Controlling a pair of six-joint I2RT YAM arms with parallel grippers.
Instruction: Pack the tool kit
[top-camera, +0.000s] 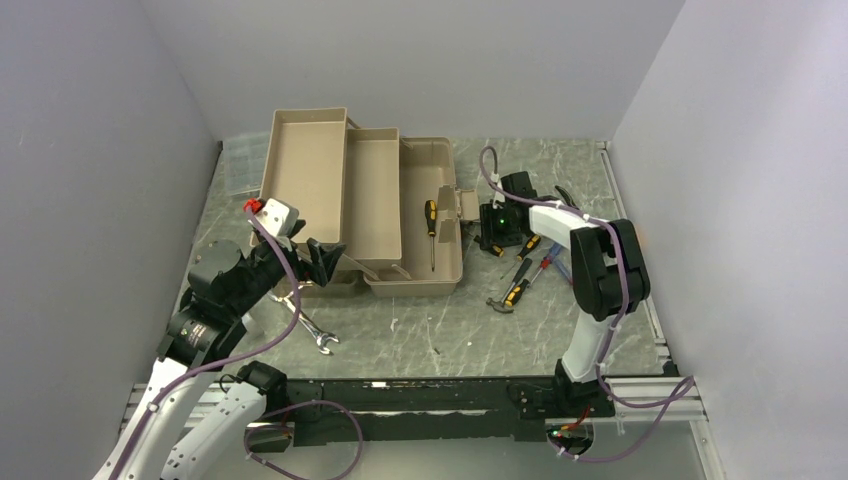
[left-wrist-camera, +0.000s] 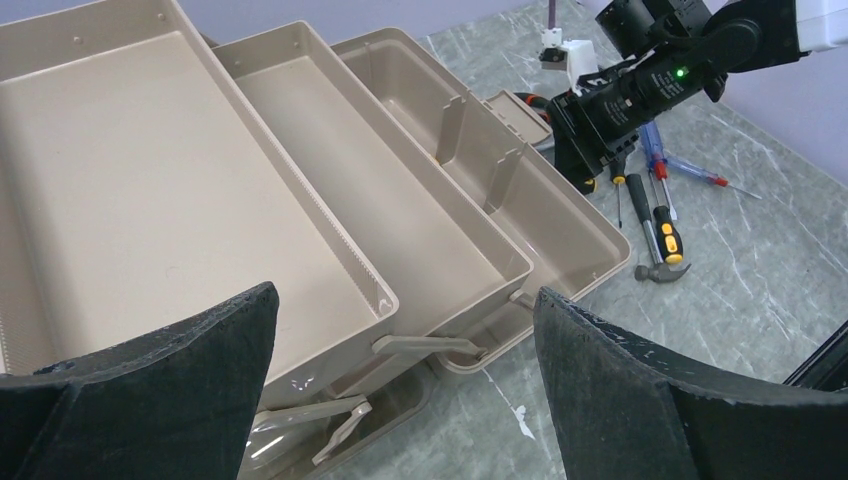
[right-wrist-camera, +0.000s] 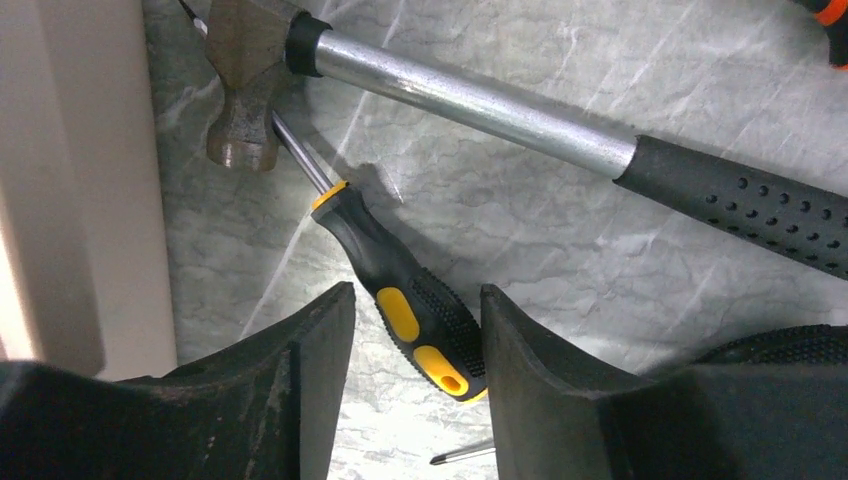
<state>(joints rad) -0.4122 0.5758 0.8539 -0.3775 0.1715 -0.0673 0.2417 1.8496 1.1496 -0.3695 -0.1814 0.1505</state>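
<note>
Toolbox (top-camera: 425, 275) sat open at table centre-left, trays folded out twd the left. Top tray (top-camera: 305, 170) and mid tray (top-camera: 372, 195) showed nothing in them. Bottom bin (top-camera: 447, 160) held one packed screwdriver (top-camera: 431, 226), lying lengthwise along the bin.

L gripper (top-camera: 325, 258) hovered at the box's near-left corner, jaws at full spread, holding nothing. R gripper (right-wrist-camera: 418, 300) was low over the table just beside the box's right wall, jaws abt half-wide.

Big hammer (right-wrist-camera: 470, 95) lay on the table by that wall, head nearest the box, steel shaft and black grip running away from it.

Target screwdriver (right-wrist-camera: 350, 215), black-yellow, lay on the table w/ its handle betw the R fingers (right-wrist-camera: 300, 380) and its shaft angled up-left in the wrist view, twd the hammer head; tip showing beyond it. A sliver of table showed on one side of the handle, so prob not clamped yet. R arm was clearly the nearer one. Box lay to the gripper's left, so once gripped the move would likely be a lift clear of the hammer, then a short carry over the wall into the bin.

Wrench (top-camera: 312, 331) lay loose near the L arm; small hammer (top-camera: 508, 297) and more drivers (top-camera: 530, 262) sat right of the box.
</note>
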